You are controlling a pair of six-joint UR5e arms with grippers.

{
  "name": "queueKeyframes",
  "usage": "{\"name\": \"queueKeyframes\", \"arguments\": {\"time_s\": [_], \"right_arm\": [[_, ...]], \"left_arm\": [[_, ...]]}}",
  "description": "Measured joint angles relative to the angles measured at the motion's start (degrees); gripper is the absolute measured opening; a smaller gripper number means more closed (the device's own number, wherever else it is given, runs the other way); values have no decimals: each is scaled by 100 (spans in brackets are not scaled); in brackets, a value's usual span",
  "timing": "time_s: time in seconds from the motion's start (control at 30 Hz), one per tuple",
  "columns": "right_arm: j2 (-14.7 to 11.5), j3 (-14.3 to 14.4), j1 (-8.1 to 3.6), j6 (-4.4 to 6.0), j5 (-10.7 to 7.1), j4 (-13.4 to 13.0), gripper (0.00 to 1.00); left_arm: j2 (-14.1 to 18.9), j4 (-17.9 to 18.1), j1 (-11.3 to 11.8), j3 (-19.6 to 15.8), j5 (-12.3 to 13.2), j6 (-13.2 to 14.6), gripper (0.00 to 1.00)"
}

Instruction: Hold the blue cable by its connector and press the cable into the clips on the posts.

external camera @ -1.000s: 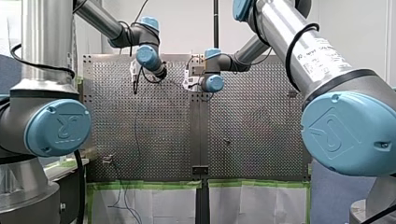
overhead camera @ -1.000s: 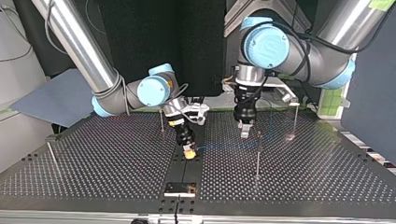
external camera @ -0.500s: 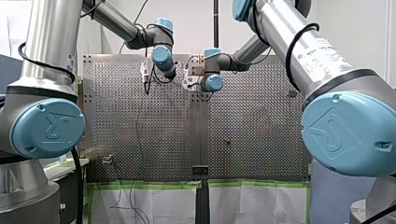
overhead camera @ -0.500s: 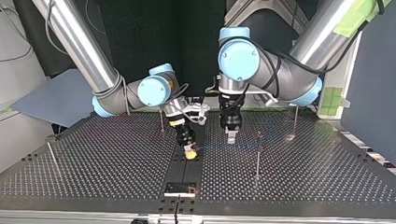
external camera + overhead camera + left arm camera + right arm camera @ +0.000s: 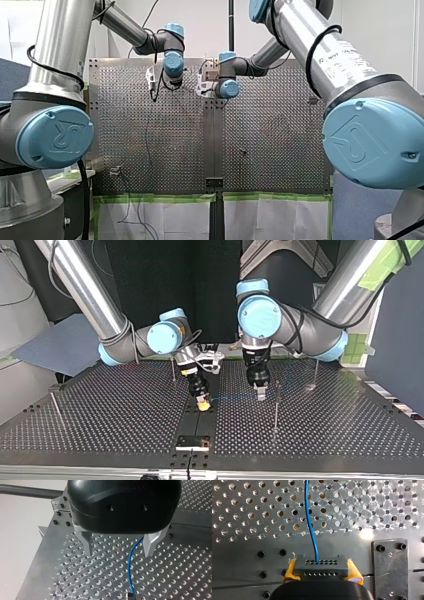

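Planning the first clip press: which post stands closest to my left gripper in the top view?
The post just beside my left gripper, toward the view's right; the other posts stand farther off.

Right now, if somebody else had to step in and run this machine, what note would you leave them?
Right pincer: shut on the connector, a yellow pad on either side, low over the table.
Left pincer: open, with the cable passing between its fingers, next to a post.
Cable: runs from the connector to that post's top. I cannot tell whether it sits in a clip there.
Done: connector held.
Left: press the cable into the clips on the posts.
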Motion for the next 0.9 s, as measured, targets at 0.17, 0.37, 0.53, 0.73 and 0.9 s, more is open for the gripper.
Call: {"name": "queueKeyframes", "arguments": {"time_s": [0.17, 0.37, 0.53, 0.73, 0.9], "right_arm": [[0, 0, 1, -5, 4, 0, 0], [0, 0, 1, -8, 6, -4, 0], [0, 0, 1, -12, 12, -10, 0], [0, -5, 1, -16, 9, -16, 0], [0, -6, 7, -18, 6, -16, 0]], "left_arm": [[-31, -18, 43, 2, 107, -5, 100], [-266, -186, 108, 6, 215, 0, 100], [-328, -67, 186, 9, 290, 1, 100], [-334, 1, 240, 78, 364, -2, 100], [-380, 1, 276, 197, 391, -7, 100]]}}
